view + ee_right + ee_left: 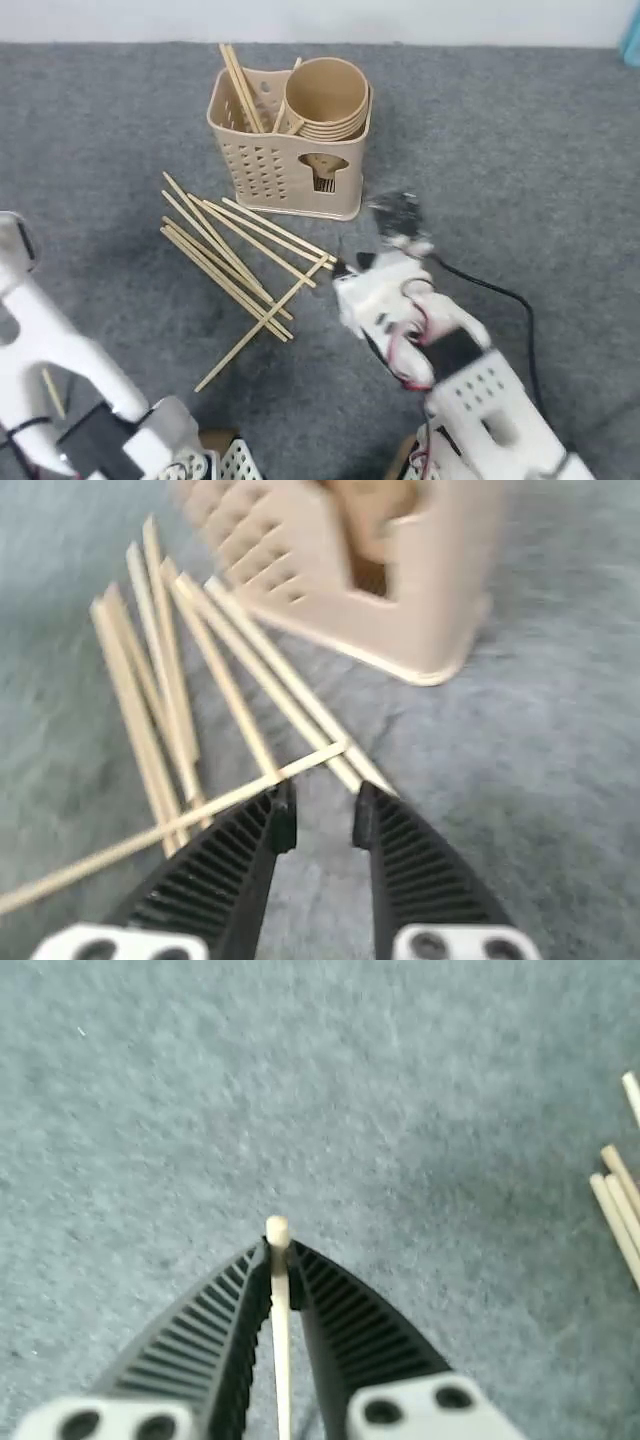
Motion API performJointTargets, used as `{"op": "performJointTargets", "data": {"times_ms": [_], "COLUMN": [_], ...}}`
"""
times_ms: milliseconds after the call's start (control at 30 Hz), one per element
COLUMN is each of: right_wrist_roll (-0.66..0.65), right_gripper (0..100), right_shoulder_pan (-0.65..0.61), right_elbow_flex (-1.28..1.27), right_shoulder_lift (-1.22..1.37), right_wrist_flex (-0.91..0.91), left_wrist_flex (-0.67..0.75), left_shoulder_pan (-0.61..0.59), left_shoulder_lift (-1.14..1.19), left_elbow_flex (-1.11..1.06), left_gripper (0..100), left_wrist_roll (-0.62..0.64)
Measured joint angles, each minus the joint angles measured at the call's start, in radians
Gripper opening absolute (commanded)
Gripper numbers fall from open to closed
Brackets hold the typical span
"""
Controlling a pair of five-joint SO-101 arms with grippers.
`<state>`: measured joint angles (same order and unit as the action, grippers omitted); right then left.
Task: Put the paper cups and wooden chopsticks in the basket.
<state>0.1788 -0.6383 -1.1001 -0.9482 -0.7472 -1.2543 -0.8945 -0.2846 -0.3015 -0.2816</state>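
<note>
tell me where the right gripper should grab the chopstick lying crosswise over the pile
Grip the crosswise chopstick near its upper end, just ahead of the open right gripper. Come straight down from above, straddling the thin shaft. It lies flat on the carpet and seems to rest over the other chopsticks, so it should probably lift free first.

The basket (400,600) is smeared, its rim cut off — the chopstick (280,1340) in the left gripper (278,1253) runs out of frame.
</note>
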Motion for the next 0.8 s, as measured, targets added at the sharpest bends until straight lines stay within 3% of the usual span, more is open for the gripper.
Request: {"op": "performJointTargets", "data": {"times_ms": [233,433,733,800], "right_wrist_roll": [-0.15,-0.253,-0.299,-0.299], "right_gripper": [5.6,5.6,4.8,0.8], "right_shoulder_pan": [-0.097,-0.1,-0.101,-0.101], "right_elbow_flex": [0.196,0.345,0.491,0.499], "right_shoulder_lift": [0.46,0.783,1.008,1.031], "right_wrist_flex": [0.133,0.176,0.18,0.18], "left_wrist_flex": [0.003,0.107,0.199,0.201], "left_shoulder_pan": [-0.002,-0.011,-0.015,-0.015], "left_shoulder_lift": [-0.02,-0.025,-0.028,-0.028], "left_elbow_flex": [-0.009,-0.089,-0.164,-0.17], "left_gripper": [1,1,1,1], "left_wrist_roll": [0.0,0.0,0.0,0.0]}}
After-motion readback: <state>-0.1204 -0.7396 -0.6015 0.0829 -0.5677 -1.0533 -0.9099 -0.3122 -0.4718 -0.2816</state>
